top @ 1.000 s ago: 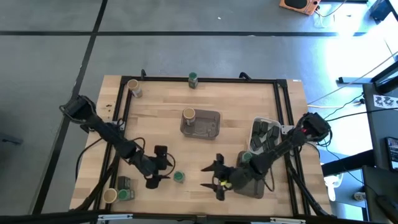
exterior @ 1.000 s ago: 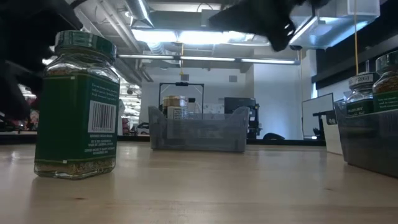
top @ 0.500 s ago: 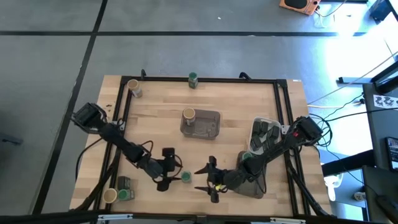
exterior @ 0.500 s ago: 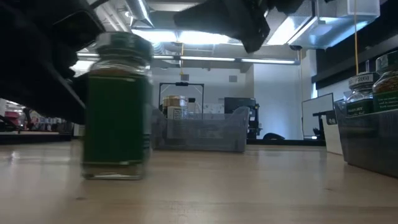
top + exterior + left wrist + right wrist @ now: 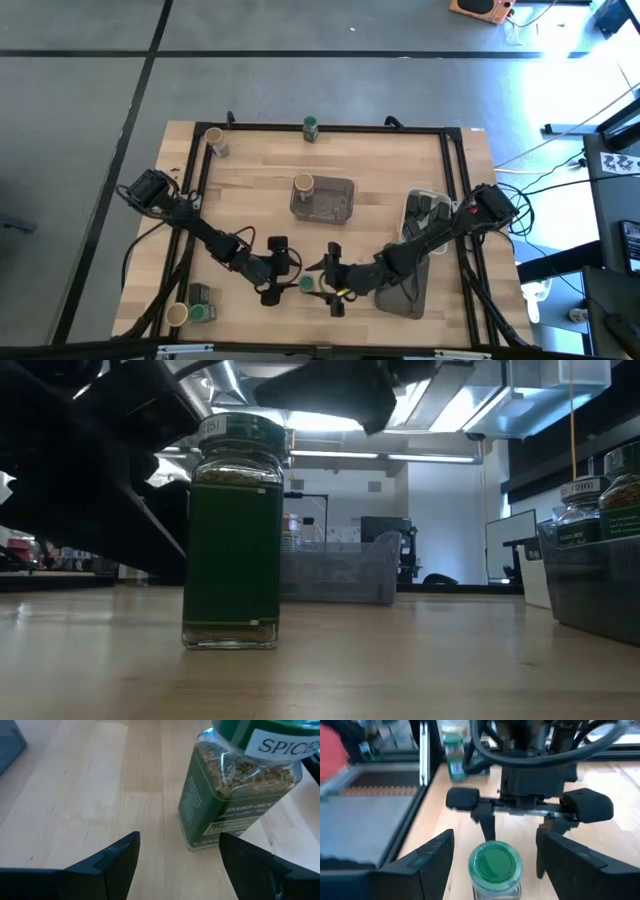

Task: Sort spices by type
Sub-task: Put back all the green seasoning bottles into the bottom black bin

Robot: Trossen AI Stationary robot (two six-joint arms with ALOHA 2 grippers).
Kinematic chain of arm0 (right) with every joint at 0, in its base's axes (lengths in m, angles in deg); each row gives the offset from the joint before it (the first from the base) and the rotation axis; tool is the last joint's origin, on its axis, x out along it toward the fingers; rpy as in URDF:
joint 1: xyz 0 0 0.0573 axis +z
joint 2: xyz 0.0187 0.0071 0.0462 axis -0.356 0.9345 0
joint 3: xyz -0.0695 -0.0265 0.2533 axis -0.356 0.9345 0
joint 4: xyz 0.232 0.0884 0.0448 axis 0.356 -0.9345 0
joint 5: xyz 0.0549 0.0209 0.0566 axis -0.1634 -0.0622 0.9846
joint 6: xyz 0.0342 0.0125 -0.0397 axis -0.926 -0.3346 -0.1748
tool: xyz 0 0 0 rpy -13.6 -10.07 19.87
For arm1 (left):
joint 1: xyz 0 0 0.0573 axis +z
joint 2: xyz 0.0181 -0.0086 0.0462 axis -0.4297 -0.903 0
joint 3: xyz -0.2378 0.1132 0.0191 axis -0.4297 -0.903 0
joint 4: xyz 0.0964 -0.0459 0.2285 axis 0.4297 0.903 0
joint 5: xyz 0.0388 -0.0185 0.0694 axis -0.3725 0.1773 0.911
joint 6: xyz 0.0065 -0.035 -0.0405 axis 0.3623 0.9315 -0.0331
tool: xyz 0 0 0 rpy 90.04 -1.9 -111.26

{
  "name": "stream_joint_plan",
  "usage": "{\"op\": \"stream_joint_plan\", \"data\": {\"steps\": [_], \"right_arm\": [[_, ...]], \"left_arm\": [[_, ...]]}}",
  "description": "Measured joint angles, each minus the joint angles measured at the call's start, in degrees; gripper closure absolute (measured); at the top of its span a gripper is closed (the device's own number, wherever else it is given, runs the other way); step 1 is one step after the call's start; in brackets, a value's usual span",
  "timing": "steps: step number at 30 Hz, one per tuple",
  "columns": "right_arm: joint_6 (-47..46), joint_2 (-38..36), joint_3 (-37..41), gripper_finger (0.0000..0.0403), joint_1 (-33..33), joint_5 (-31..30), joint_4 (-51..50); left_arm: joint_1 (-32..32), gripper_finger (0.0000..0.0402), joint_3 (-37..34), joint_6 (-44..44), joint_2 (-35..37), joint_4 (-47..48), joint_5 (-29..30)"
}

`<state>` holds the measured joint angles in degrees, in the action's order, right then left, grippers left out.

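The wooden table point(image 5: 250, 190) is pale planked butcher-block, framed by black rails. On it, toward the right edge, sit a dark rectangular tray point(image 5: 408, 290) and, just behind it, a white tray point(image 5: 425, 215) filled with small dark tins point(image 5: 428, 210). Near the table's middle stands a grey ribbed tray point(image 5: 330, 200) with a tan-lidded round jar point(image 5: 303, 185) in its corner.

Both dark arms reach toward the front centre. The left gripper point(image 5: 283, 270) and the right gripper point(image 5: 333, 283) face each other from either side of one spice jar point(image 5: 305, 284), each with its fingers spread wide and holding nothing. The jar stands upright on the wood between them, touching the left gripper's fingertip. It is clear glass with squared sides, a green label, a round green lid point(image 5: 496, 861) and coarse dried herbs inside point(image 5: 239, 775).

More green-lidded jars show elsewhere: one at the far rail point(image 5: 310, 127), one at the front left corner point(image 5: 200, 303) beside a tan-lidded jar point(image 5: 178, 315), and another tan-lidded jar at the far left corner point(image 5: 214, 140).
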<state>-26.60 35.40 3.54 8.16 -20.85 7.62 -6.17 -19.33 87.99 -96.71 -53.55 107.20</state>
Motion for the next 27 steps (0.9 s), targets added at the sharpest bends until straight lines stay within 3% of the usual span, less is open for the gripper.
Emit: {"op": "stream_joint_plan", "data": {"steps": [8,14,20,27], "right_arm": [[1.28,-0.03,-12.29,0.0123,-1.09,0.62,-22.09],[1.16,4.03,-17.93,0.0123,-2.50,5.63,-25.50],[1.09,8.53,-23.19,0.0123,-2.45,6.00,-31.60],[0.64,9.01,-23.44,0.0123,-2.42,4.44,-36.17]], "left_arm": [[-0.04,0.0133,0.00,-0.02,0.00,0.33,-0.02],[0.02,0.0133,0.04,0.09,0.00,0.43,-0.04],[0.00,0.0133,0.00,0.25,0.00,0.76,0.07],[0.00,0.0133,0.00,0.29,0.02,0.80,0.07]]}}
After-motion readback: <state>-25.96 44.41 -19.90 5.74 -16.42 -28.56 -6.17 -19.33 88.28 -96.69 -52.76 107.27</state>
